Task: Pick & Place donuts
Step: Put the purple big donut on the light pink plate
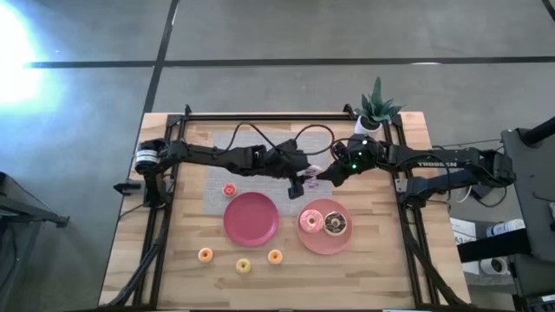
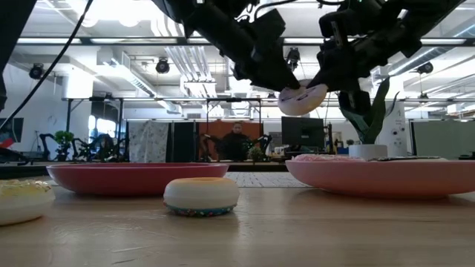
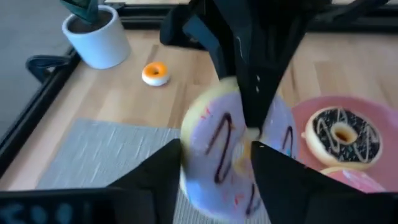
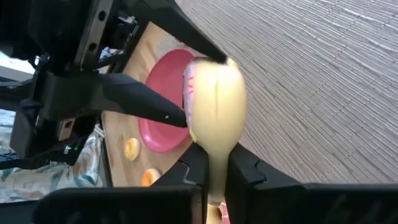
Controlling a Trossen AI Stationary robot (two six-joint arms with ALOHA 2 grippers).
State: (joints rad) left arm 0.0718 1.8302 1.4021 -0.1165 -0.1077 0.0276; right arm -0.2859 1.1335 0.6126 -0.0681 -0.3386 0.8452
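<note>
Landmark: the plate carrying two donuts (image 1: 325,245), on the wooden desk (image 1: 173,260); all places below were given relative to it.

Held donut: a lilac-frosted donut (image 3: 233,152) with dark squiggles and a cream underside hung in the air above the grey mat (image 1: 212,184), just behind the landmark plate; you saw it raised clear of the plates in the low view (image 2: 303,99).

Right hand (image 1: 323,176): your right hand reached in from the potted-plant side and was clamped on the held donut's rim, fingers (image 4: 242,171) pressed on its cream edge.

Left hand (image 1: 301,177): your left hand met the same donut from the opposite side; one finger (image 3: 283,180) lay in front of the ring and the other (image 3: 158,174) beside it, spread apart, and you could not tell whether they touched it.

Plated donuts: a pink donut (image 1: 310,221) and a chocolate donut (image 1: 336,224) with white drizzle lay side by side on the landmark plate.

Second plate (image 1: 251,217): it sat just beside the landmark plate, on the left arm's side.

Mini donuts: one red (image 1: 229,190) lay behind the second plate; an orange (image 1: 205,255), a yellow (image 1: 244,265) and another orange (image 1: 275,256) lay in front of it.

Potted plant (image 1: 375,113): it stood at the desk's back corner, well behind the landmark plate.
</note>
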